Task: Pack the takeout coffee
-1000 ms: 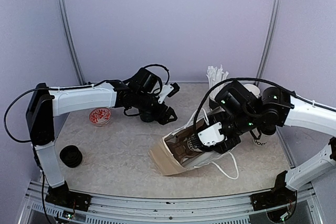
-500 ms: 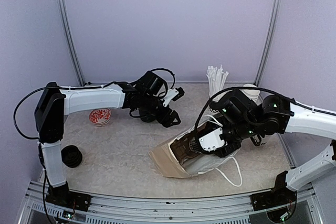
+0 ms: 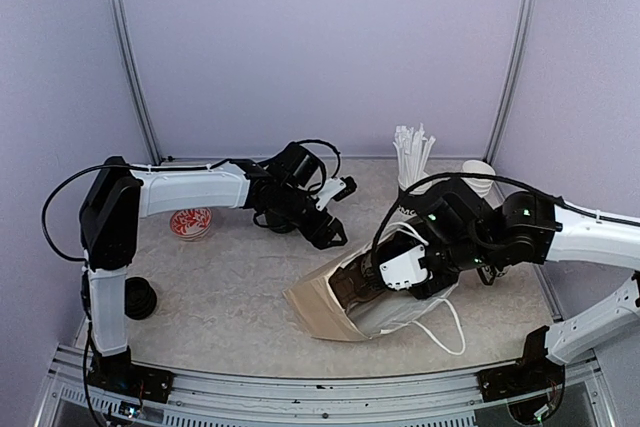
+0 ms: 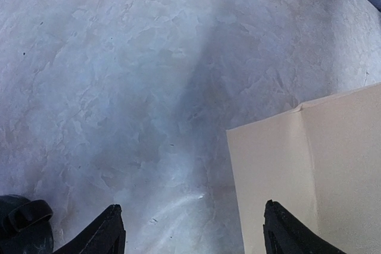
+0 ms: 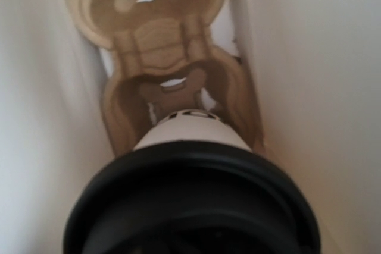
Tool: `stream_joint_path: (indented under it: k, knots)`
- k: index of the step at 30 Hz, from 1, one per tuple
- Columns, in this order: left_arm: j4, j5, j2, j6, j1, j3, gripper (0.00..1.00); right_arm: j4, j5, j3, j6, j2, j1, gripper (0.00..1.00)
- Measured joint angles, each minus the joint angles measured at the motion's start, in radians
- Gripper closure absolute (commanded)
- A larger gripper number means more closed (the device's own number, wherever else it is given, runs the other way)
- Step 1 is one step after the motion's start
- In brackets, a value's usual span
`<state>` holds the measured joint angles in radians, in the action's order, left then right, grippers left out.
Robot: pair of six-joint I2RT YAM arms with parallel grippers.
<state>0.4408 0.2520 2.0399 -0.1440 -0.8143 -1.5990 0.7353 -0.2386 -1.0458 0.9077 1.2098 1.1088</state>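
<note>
Three plain lavender walls close in the space: a back wall [image 3: 320, 47], a left wall [image 3: 50, 67] and a right wall [image 3: 590, 77]. Two slim metal posts, one at the left [image 3: 127, 47] and one at the right [image 3: 517, 47], stand where the back wall meets the sides (in the overhead view they splay outward toward the top). The table [image 3: 230, 287] has a mottled grey-white top that looks like stone, finely creased up close. A silver metal rail [image 3: 300, 382] runs along its near edge. The light is soft and even, leaving only faint, broad shadows.
</note>
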Motion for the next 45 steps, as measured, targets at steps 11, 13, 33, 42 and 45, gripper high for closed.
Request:
stream_joint_path:
  k: [11, 13, 33, 42, 45]
  knots:
    - [0.001, 0.061, 0.026, 0.0, 0.006, -0.012, 0.22, -0.066, 0.005, 0.029, 0.032, 0.003, -0.01, 0.57]
    - [0.001, 0.072, 0.027, 0.0, 0.008, -0.012, 0.22, -0.076, 0.009, 0.037, 0.039, 0.005, -0.014, 0.57]
    - [-0.006, 0.167, 0.035, 0.0, 0.011, -0.012, 0.24, -0.159, 0.044, 0.063, 0.079, 0.053, -0.073, 0.57]
    - [-0.006, 0.181, 0.036, 0.0, 0.016, -0.012, 0.25, -0.159, 0.061, 0.064, 0.093, 0.053, -0.079, 0.59]
    - [-0.007, 0.188, 0.038, 0.001, 0.018, -0.012, 0.25, -0.159, 0.059, 0.064, 0.093, 0.053, -0.079, 0.59]
